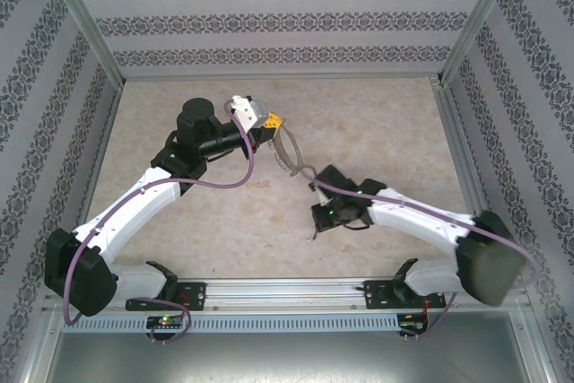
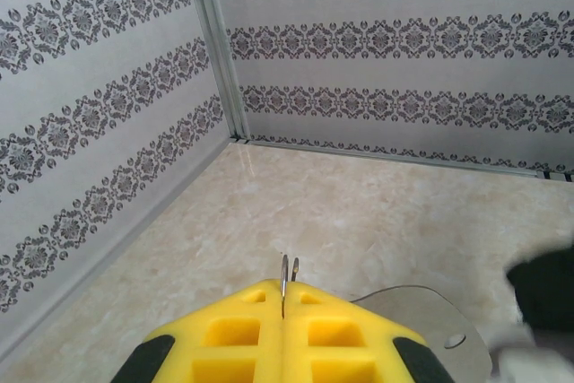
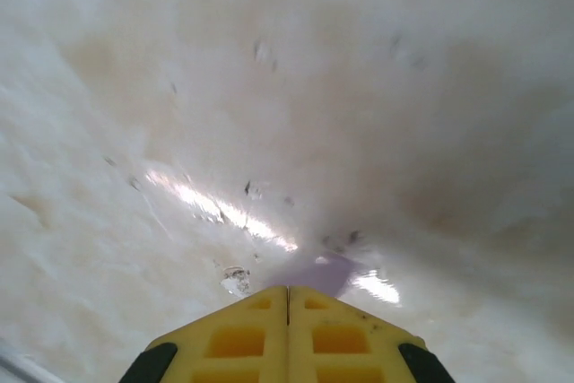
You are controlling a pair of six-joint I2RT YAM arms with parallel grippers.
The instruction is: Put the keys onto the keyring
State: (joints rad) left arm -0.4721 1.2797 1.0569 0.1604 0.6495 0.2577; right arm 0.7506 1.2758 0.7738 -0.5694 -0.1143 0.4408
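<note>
The left end effector (image 1: 269, 121) was closed tight on the ring (image 1: 287, 155). It held the ring up off the counter (image 1: 395, 123), so the hoop hung from the yellow fingers toward the right arm. In the left wrist view a thin edge of metal stood out of the seam between the fingers.

The right end effector (image 3: 287, 293) pointed down at the counter, apart from the ring, with its fingers pressed together. A lilac patch of the key (image 3: 328, 272) showed just past its tips. It looked to have the key pinched there, though blur left the grip itself unclear.

The step in hand was judged to be securing the key and carrying it to the ring. To do it well, the right arm would need a firm pinch that left the key's eye free, and a straight lift before travelling. The left arm should hold the hoop steady with its opening turned toward the oncoming key, since so thin a hoop could swing or twist.

No box, bowl or tray took part. The ring alone was meant to hold anything. It carried small silvery pieces (image 1: 285, 166) along its rim, and the key was not yet on it.
</note>
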